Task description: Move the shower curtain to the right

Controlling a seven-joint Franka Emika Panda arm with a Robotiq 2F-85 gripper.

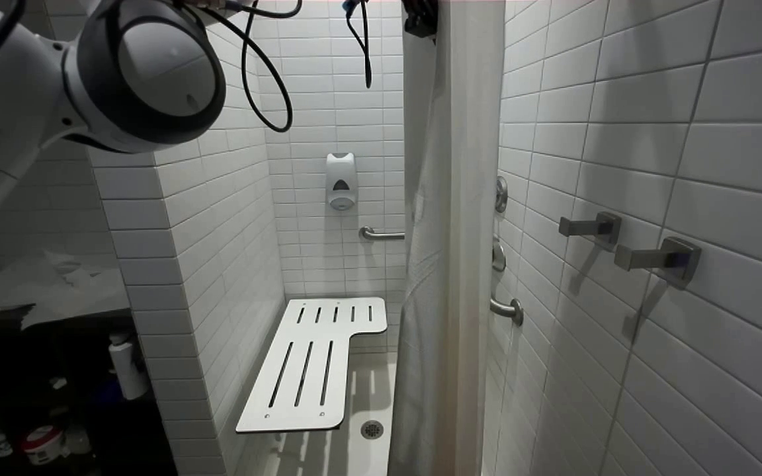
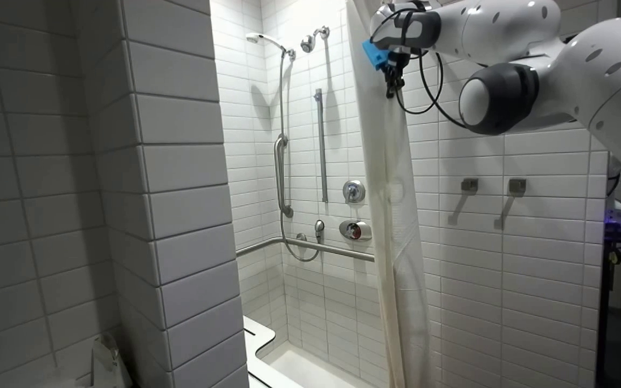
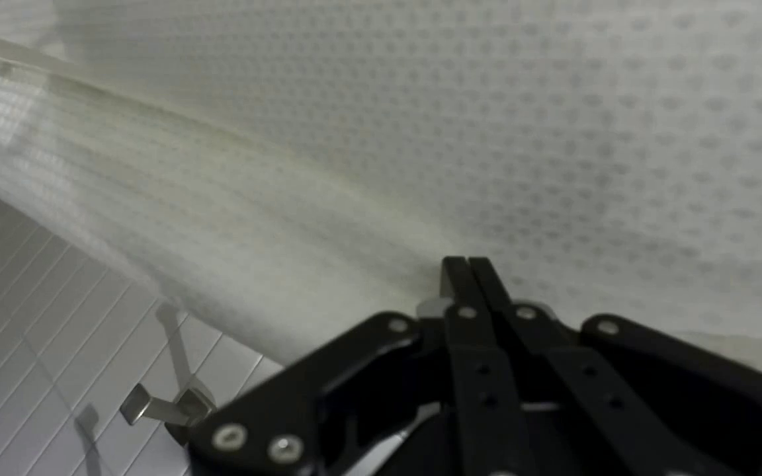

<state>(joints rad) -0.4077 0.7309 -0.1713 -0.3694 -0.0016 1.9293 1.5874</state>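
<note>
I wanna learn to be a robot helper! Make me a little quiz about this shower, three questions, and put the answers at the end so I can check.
1. True or false: in the wrist view, the gripper is wide open.

2. Pick one. In both exterior views, what shows to the left of the shower curtain in the picture?
A. a mirror
B. a slotted shower bench
C. a clock

3. Count: how many metal wall hooks stick out from the tiled wall in both exterior views?

Key:
1. False, it is shut.
2. B
3. Two
</note>
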